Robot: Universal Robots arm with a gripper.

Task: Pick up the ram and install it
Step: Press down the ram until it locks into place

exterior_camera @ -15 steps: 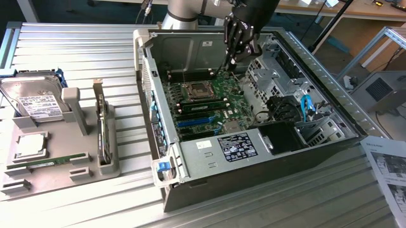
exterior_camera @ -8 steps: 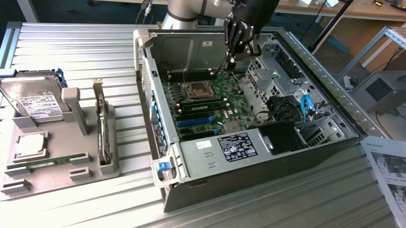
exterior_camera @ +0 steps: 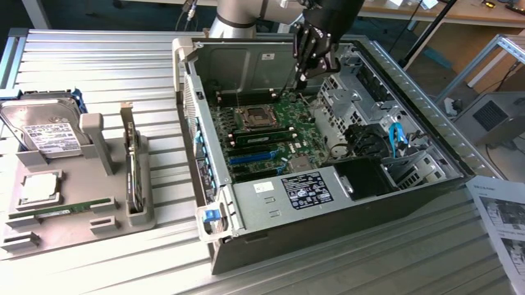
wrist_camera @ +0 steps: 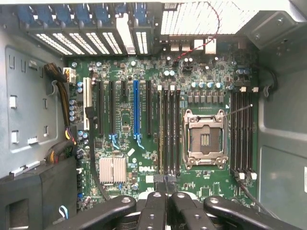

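A ribbed metal table (exterior_camera: 98, 61) holds an open computer case (exterior_camera: 271, 203) with a grey tray (exterior_camera: 74, 230) at its 9 o'clock in the exterior view, and a wooden desk (exterior_camera: 468, 12) behind. The ram (exterior_camera: 61, 210) stands on its long edge in the tray, well apart from the claw (exterior_camera: 310, 67), at about its 8 o'clock. The claw hangs over the motherboard (wrist_camera: 124, 115), fingers (wrist_camera: 153, 211) pressed together on nothing. A hard drive (exterior_camera: 41, 126) and a bracketed card (exterior_camera: 131, 166) share the tray, the case's side wall stands between, and another green stick (exterior_camera: 264, 137) sits slotted beside the CPU socket (wrist_camera: 206, 139).
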